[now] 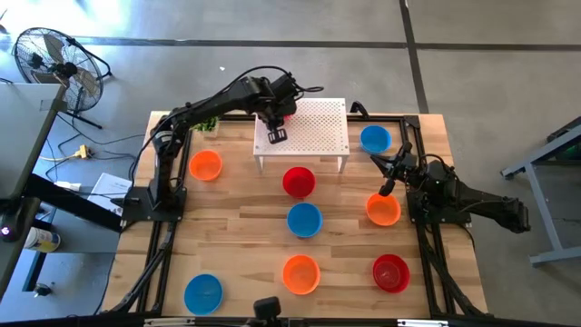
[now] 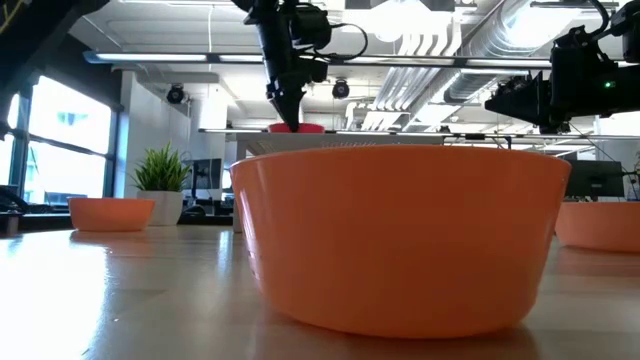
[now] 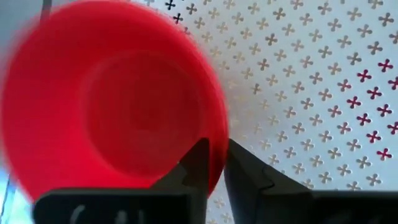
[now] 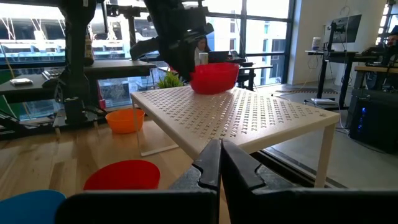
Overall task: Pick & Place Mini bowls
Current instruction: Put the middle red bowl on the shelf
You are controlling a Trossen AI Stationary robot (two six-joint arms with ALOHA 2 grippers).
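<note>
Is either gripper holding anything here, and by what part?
The left gripper pinches a small red plastic bowl by its rim, over the white perforated stand. The right gripper holds nothing.

Wooden table (image 1: 245, 241), nine mini bowls (image 1: 304, 220), white perforated stand (image 1: 318, 136)

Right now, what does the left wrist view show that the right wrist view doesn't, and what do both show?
Only the left wrist view shows the left gripper with its jaws pinching the rim of the red bowl. Only the right wrist view shows the orange bowl, a second red bowl on the table, and the shut right gripper. Both show the held red bowl and the white perforated stand.
</note>
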